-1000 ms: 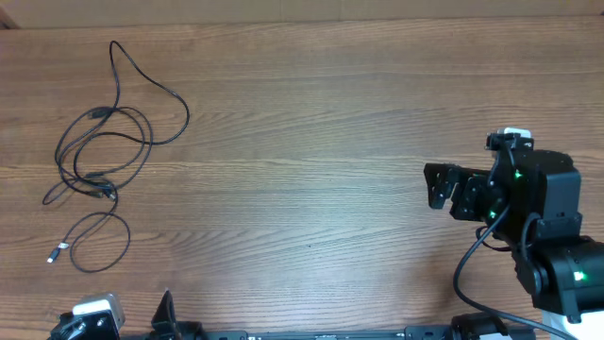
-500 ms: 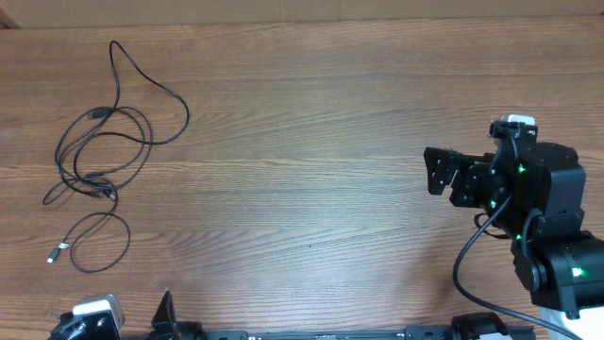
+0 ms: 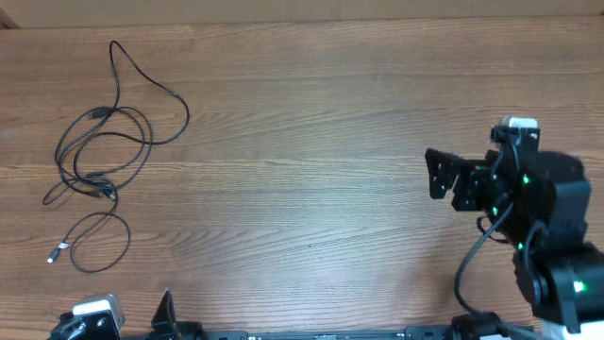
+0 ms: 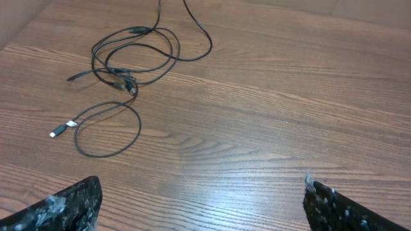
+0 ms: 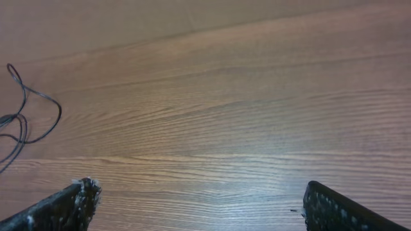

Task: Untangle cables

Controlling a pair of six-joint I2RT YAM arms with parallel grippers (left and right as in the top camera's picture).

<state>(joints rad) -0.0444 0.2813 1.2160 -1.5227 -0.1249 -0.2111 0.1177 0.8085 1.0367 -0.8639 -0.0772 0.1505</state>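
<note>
The cables [image 3: 98, 179] lie tangled at the far left of the table: thin black cords in overlapping loops, with one long end [image 3: 114, 47] running to the back. A silvery-tipped plug [image 3: 53, 256] lies at the front left. The left wrist view shows the knot [image 4: 125, 82] and the silvery plug [image 4: 56, 133] well ahead of my left gripper [image 4: 202, 205], which is open and empty. My right gripper [image 3: 434, 176] is open and empty at the right side, far from the cables. Its wrist view [image 5: 199, 205] shows only a bit of cable [image 5: 58, 110] at the left edge.
The table is bare wood [image 3: 302, 142] between the cables and the right arm. The left arm's gripper is at the front left edge. A thick black wire [image 3: 467, 260] hangs from the right arm.
The right arm's body has risen slightly and turned a little. The cables and the left arm have not moved.
</note>
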